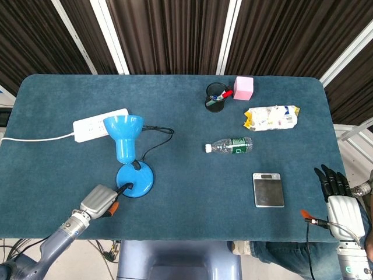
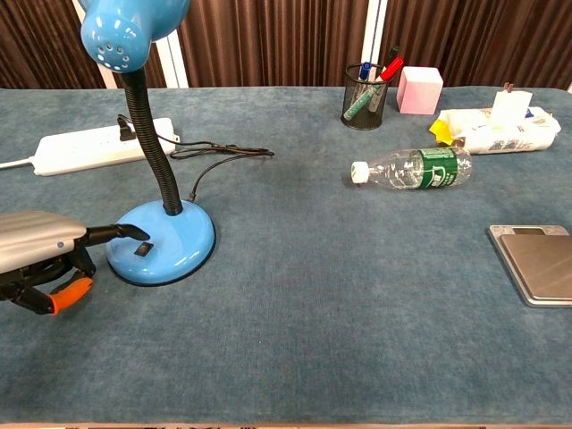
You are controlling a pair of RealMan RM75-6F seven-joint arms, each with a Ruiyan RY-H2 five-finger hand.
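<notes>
A blue desk lamp stands at the table's left of centre, with a round base (image 1: 140,175) (image 2: 179,246), a black bendy neck and a blue shade (image 1: 123,131) (image 2: 134,31). My left hand (image 1: 99,201) (image 2: 40,255) lies just left of the base at the table's front. One black finger reaches out onto the base, its tip beside the small black switch (image 2: 143,249); the other fingers are curled in and hold nothing. My right hand (image 1: 338,198) hangs off the table's right front corner, its dark fingers stretched out and empty. The chest view does not show it.
A white power strip (image 1: 100,124) lies behind the lamp, the lamp's cord plugged into it. Further right are a mesh pen holder (image 1: 216,97), a pink block (image 1: 243,87), a packet of wipes (image 1: 271,117), a lying water bottle (image 1: 230,145) and a small scale (image 1: 268,189).
</notes>
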